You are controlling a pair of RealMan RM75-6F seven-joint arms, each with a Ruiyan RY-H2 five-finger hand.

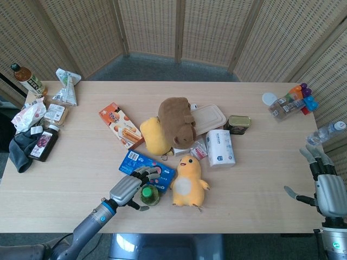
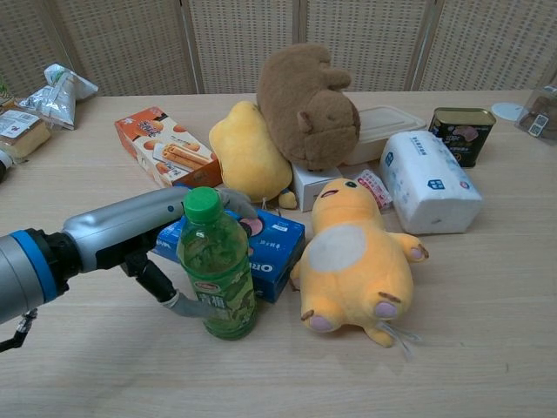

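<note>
Head view: left hand (image 1: 130, 188) sits right against the green bottle (image 1: 148, 195), fingers draped over the near edge of the blue Oreo box (image 1: 147, 167), thumb low by the bottle's base; bottle stands upright just in front of that box, yellow plush (image 1: 188, 182) just beside it on the right; right hand (image 1: 327, 190) is well apart at the table's far right edge, fingers spread, holding nothing.

Chest view: left hand (image 2: 130, 230) wraps around the bottle (image 2: 217, 268) from the left; thumb touches the lower label, fingers pass behind the neck, over the box (image 2: 228, 237); grasp looks partial, cannot tell if the fingers behind actually press the bottle; right hand out of frame here.

Risks, as I judge them: bottle is tall and narrow, so a one-sided thumb push likely tips it toward the plush; fingers may snag the box and drag it along; brown plush (image 2: 306, 103) leans on the yellow pear-shaped plush (image 2: 249, 155), so a shove through the box could topple that pile.
</note>
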